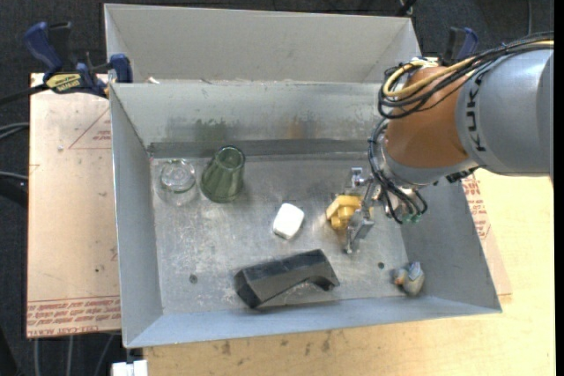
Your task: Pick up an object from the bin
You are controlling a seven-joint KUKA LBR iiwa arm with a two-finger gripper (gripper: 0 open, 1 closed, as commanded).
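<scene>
Claw (356, 211) fingers apart, straddling small yellow lump (340, 212), mid-right on bin (134, 189) floor. Risk: lump looks off-centre, so it may squirt out sideways on closing.

Bright, even light from above casts soft shadows across the bin (264, 110) floor.

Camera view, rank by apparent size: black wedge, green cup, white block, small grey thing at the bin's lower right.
Largest to smallest:
1. black wedge
2. green cup
3. white block
4. small grey thing
The last two look nearly alike, so their order is unsure.
</scene>
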